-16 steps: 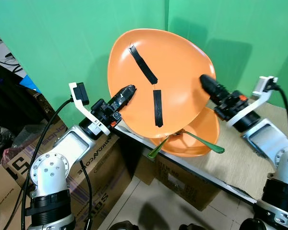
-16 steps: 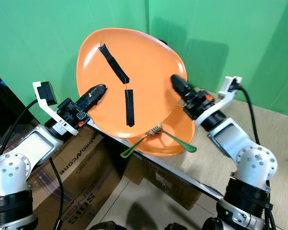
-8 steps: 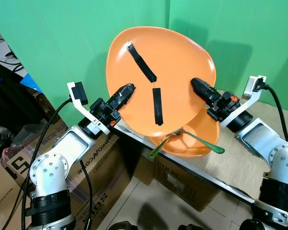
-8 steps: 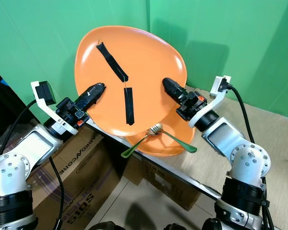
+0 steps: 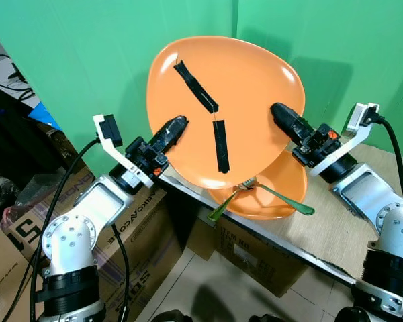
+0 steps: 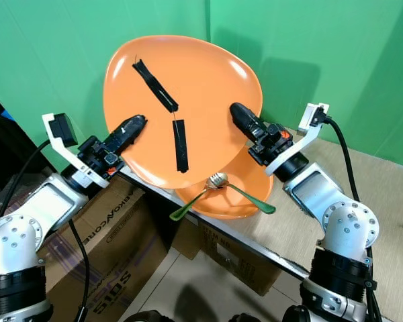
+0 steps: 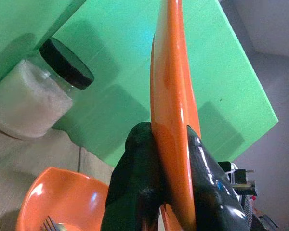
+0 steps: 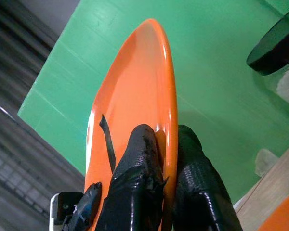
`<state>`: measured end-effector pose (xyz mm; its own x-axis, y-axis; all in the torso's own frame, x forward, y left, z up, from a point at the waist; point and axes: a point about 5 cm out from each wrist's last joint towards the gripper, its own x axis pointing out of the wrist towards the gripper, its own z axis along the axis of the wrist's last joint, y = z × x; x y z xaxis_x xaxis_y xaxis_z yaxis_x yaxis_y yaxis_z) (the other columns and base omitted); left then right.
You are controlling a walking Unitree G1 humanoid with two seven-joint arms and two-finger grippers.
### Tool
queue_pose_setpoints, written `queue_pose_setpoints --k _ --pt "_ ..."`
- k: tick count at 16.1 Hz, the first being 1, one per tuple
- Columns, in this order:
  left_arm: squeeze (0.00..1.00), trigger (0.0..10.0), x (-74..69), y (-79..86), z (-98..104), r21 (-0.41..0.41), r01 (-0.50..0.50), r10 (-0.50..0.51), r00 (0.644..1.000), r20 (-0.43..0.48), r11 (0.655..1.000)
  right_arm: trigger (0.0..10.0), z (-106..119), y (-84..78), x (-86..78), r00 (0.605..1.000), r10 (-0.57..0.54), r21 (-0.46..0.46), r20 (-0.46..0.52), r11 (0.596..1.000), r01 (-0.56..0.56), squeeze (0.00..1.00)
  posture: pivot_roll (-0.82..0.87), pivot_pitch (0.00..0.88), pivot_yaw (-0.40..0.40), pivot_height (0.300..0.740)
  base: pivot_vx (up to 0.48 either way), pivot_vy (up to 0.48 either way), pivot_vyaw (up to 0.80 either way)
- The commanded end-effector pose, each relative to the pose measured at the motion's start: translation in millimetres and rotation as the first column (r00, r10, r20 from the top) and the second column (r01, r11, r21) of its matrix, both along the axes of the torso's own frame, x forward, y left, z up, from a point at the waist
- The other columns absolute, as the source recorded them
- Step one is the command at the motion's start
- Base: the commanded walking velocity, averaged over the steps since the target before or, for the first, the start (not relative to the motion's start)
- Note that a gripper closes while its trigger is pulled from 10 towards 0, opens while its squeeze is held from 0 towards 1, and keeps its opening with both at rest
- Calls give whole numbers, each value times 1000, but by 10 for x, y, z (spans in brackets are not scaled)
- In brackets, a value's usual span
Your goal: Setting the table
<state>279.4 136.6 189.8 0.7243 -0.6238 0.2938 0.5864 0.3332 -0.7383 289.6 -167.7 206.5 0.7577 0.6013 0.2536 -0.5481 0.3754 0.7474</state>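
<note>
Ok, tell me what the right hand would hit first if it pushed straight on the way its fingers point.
The right hand is already clamped on the rim of the tilted orange plate, so it would push the plate. Beyond it lies the left hand, on the opposite rim, though depth is hard to judge.

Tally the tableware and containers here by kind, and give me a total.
Orange plates: 1
Orange bowls: 1
Green-handled utensils in the bowl: 2
Black-lidded jars: 1
Total: 5

Silver arms, black cables, white camera brackets, black-fingered left pincer (image 5: 169,131).
</note>
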Motion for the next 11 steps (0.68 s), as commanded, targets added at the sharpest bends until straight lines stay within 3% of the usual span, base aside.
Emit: queue_pose_setpoints --k 1,4,5,9,11 --pt "1000 10000 56 52 68 51 -59 58 998 17 997 0 54 76 15 1000 26 1 8 1000 -26 0 -33 0 94 740 0 0 0" --pt "1000 10000 -49 34 208 46 -15 10 993 122 999 0 112 -44 -12 999 -49 41 21 998 48 0 -41 0 99 740 0 0 0" --pt "0 10000 -85 13 224 49 -9 2 990 140 999 0 129 -82 -29 997 -71 61 25 996 69 0 -45 0 102 740 0 0 0" --pt "0 10000 -234 5 216 56 37 -45 988 145 998 0 243 -308 -89 982 -184 126 43 976 178 0 -47 0 104 740 0 0 0" --pt "0 10000 -391 67 220 64 63 -72 985 155 996 0 285 -485 -158 966 -255 106 50 963 249 0 -41 0 99 740 0 0 0"
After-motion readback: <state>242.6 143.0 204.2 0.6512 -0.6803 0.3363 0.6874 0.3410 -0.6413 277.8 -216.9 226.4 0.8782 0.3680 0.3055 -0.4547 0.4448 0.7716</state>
